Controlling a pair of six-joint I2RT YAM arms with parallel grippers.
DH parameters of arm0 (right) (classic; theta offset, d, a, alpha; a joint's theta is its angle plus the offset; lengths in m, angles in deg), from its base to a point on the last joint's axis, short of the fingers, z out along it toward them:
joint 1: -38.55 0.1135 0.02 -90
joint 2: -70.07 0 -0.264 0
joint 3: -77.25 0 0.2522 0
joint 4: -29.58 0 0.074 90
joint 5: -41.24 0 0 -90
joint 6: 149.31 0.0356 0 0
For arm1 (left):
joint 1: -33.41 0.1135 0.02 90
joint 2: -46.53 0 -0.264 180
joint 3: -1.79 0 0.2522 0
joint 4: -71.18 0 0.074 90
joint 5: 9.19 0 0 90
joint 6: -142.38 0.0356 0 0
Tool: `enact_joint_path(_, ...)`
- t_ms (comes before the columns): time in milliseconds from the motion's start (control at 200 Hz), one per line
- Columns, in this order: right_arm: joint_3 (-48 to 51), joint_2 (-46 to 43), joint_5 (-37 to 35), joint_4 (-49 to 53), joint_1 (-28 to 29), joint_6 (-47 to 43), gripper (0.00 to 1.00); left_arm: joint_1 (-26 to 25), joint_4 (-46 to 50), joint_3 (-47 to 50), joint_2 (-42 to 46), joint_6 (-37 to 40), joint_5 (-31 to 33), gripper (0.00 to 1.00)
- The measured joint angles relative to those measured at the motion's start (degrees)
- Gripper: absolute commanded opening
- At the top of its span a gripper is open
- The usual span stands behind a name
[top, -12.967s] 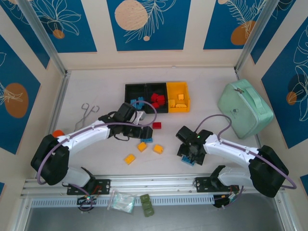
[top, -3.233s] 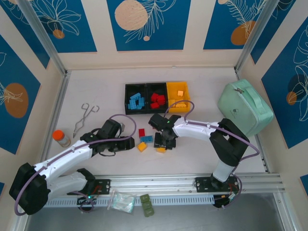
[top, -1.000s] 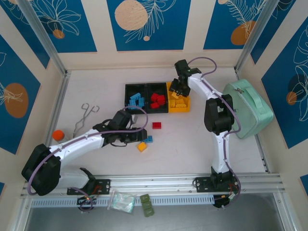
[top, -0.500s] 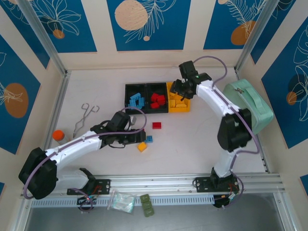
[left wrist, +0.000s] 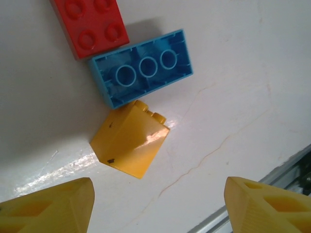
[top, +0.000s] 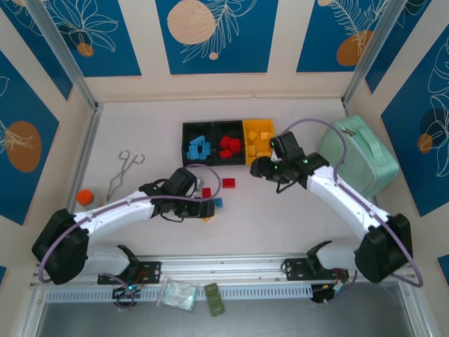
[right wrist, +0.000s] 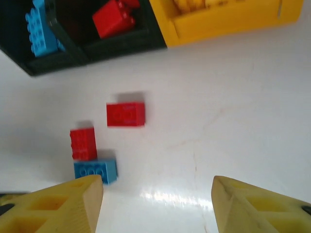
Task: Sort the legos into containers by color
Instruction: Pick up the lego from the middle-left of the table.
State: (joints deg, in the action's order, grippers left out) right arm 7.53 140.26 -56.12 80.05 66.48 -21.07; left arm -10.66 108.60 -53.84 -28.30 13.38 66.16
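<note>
1. While hovering over the table (left wrist: 233, 73), L gripper (left wrist: 158, 182) is standing wide and empty, w/ a yellow brick (left wrist: 130, 144) lying on its side just ahead.
2. Blue brick (left wrist: 142, 74), upside down, is sitting btwn the yellow one and a red brick (left wrist: 90, 24).
3. R gripper (right wrist: 156, 178) is hanging open, holding nothing, near the bins (top: 212, 123).
4. Bins are holding blue, red and yellow bricks separately.

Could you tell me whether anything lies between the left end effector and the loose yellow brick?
Nothing visible does: the yellow brick lies on bare table just ahead of the open left end effector, and the blue brick sits on its far side.
</note>
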Motion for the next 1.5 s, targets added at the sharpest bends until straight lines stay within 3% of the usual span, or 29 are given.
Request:
enact_joint_path(390, 16.8, -13.0, 2.1, 0.2, 1.7, 6.1, 0.60, -2.2, 0.7, -5.4, -11.0, 6.2, 3.8, 0.69)
enact_joint_path(520, 17.2, -13.8, 2.3, 0.1, 1.7, 7.0, 0.60, -3.9, 1.2, -6.1, -12.8, 7.3, 5.5, 0.61)
enact_joint_path(790, 17.6, -12.9, 2.9, -1.2, 2.2, 8.3, 0.60, -7.1, 3.2, -6.6, -14.3, 8.1, 9.5, 0.35)
enact_joint_path(980, 18.1, -12.6, 2.9, -1.9, 3.1, 9.0, 0.59, -7.5, 3.5, -7.1, -14.3, 7.9, 10.9, 0.29)
enact_joint_path(1306, 18.6, -12.6, 2.9, -2.0, 3.7, 9.9, 0.59, -7.5, 4.7, -7.0, -13.4, 7.4, 11.8, 0.27)
enact_joint_path(1501, 18.6, -12.7, 3.3, -2.1, 3.8, 10.1, 0.59, -7.5, 7.0, -7.1, -7.3, 6.3, 12.2, 0.27)
